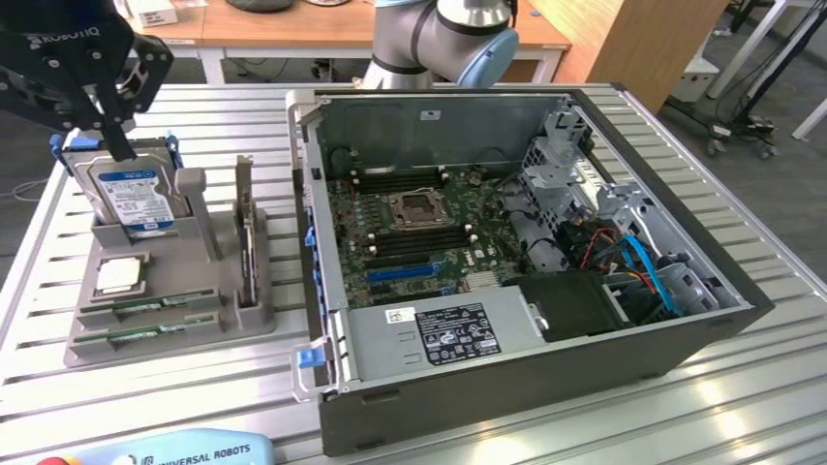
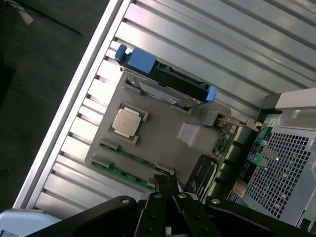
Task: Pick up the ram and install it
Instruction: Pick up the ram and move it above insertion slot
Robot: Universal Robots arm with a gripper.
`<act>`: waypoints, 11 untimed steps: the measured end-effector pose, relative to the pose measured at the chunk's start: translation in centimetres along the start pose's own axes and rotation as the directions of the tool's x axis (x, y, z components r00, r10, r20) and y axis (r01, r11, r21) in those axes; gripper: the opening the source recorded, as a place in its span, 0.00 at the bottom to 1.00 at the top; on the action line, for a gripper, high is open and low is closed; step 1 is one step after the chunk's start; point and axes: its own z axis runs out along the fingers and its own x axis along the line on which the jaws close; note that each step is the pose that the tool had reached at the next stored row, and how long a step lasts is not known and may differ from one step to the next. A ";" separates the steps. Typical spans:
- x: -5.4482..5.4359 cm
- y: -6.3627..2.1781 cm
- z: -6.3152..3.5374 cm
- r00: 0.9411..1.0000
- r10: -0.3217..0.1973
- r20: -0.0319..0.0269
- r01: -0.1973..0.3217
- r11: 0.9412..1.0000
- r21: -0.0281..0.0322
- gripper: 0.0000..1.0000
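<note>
Two slim green ram sticks (image 1: pixel 145 307) (image 1: pixel 136 335) lie side by side in slots at the near end of a grey holder (image 1: pixel 194 325) on the exterior view's left. In the wrist view they show as green strips (image 2: pixel 126 154) (image 2: pixel 123 173) along the holder's edge. My gripper (image 1: pixel 119 145) hangs high over the near end of the holder, roughly above the ram, away from the blue-labelled hard drive (image 1: pixel 127 194). Its fingers (image 2: pixel 157 197) meet at the tips with nothing between them (image 2: pixel 166 183).
The holder also carries a square silver processor (image 1: pixel 119 274) (image 2: pixel 127 122) and an upright card (image 1: pixel 243 228). An open computer case (image 1: pixel 517 387) with its motherboard (image 1: pixel 401 232) and empty socket (image 1: pixel 420 206) fills the slatted table's middle. A teach pendant (image 1: pixel 168 450) lies at the near edge.
</note>
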 end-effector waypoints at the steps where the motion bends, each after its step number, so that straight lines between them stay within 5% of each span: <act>1: 0.0 0.00 0.00 1.000 -0.018 -0.001 0.018 1.000 0.000 0.10; 6: 0.0 0.00 0.01 0.994 -0.109 -0.005 0.109 0.994 -0.003 0.10; 11: 0.0 0.00 0.03 0.980 -0.199 -0.008 0.199 0.980 -0.006 0.10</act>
